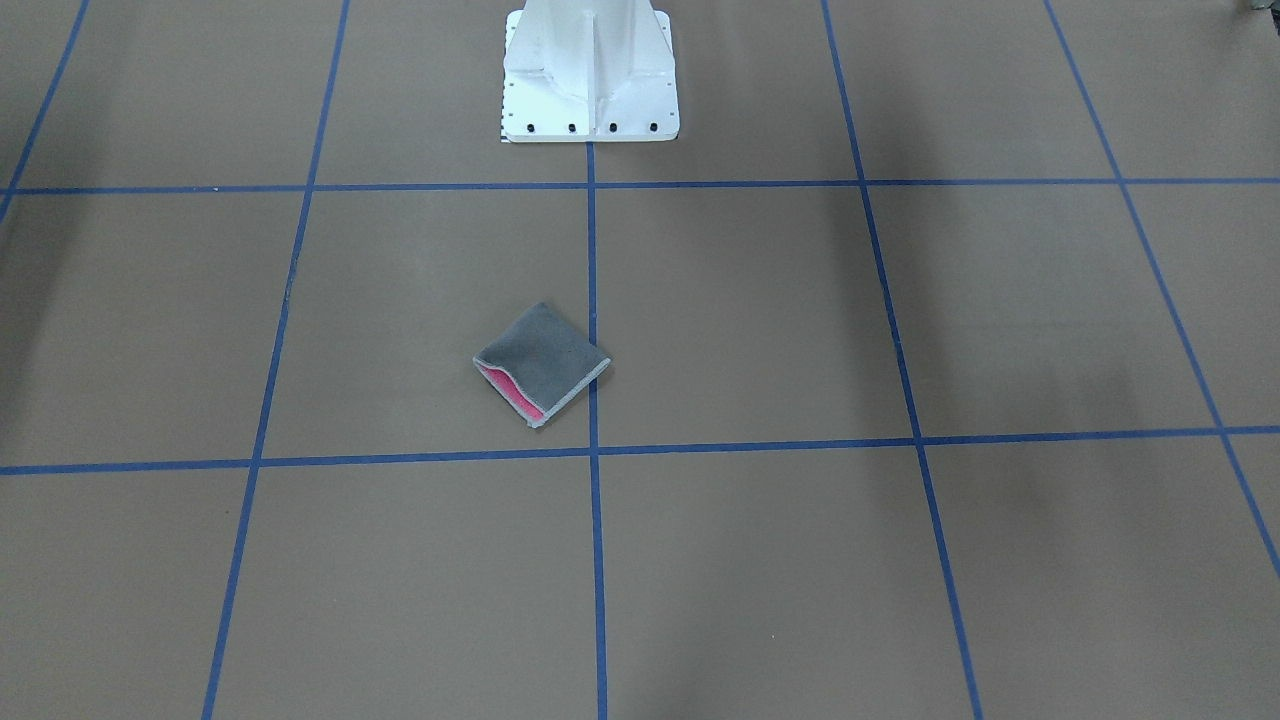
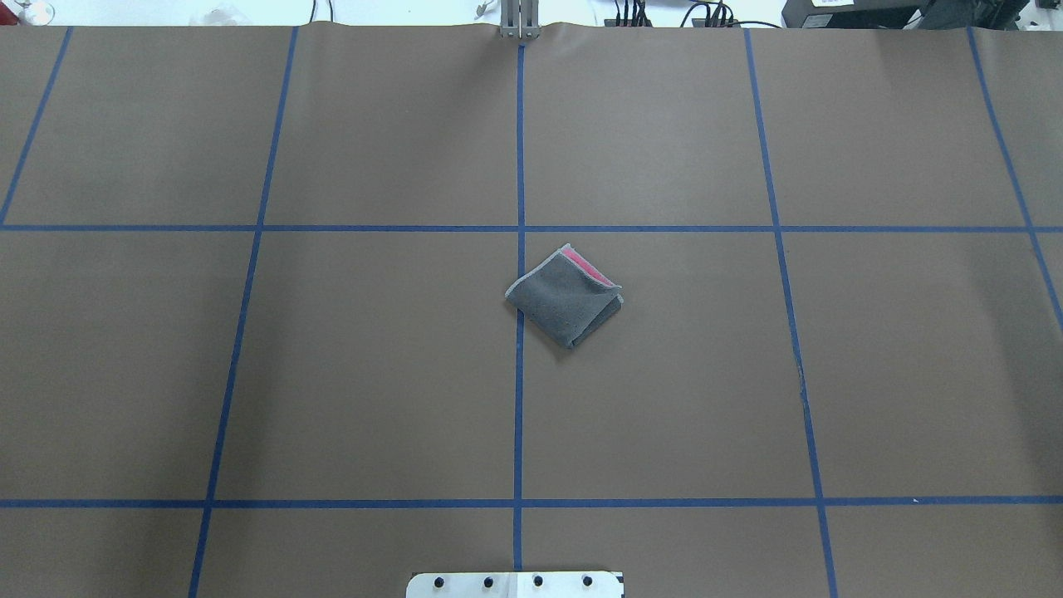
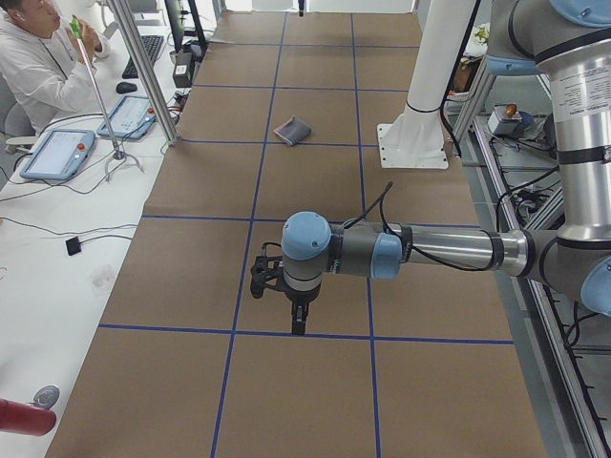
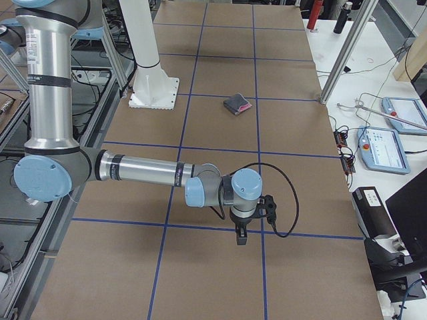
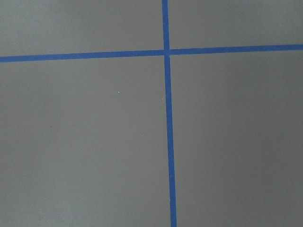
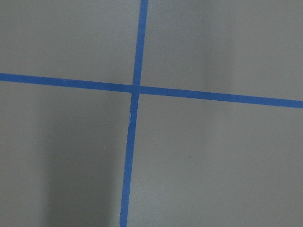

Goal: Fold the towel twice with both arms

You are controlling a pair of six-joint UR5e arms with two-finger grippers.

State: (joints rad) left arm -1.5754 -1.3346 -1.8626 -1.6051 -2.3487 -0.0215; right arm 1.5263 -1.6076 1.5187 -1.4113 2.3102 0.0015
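Note:
The towel [image 1: 541, 363] lies folded into a small square near the table's middle, dark grey face up, with a strip of pink showing along one open edge [image 2: 586, 264]. It also shows in the side views [image 3: 292, 130] [image 4: 237, 104]. My left gripper [image 3: 299, 324] hangs over the bare table far from the towel, toward the table's left end. My right gripper [image 4: 241, 239] hangs over the bare table toward the right end. Both show only in the side views, so I cannot tell whether they are open or shut. The wrist views show only brown table and blue tape.
The white pedestal base [image 1: 590, 80] stands at the robot's side of the table. Blue tape lines [image 2: 520, 166] grid the brown surface. An operator [image 3: 38, 57] sits by a side bench with teach pendants [image 3: 57, 153] [image 4: 377, 147].

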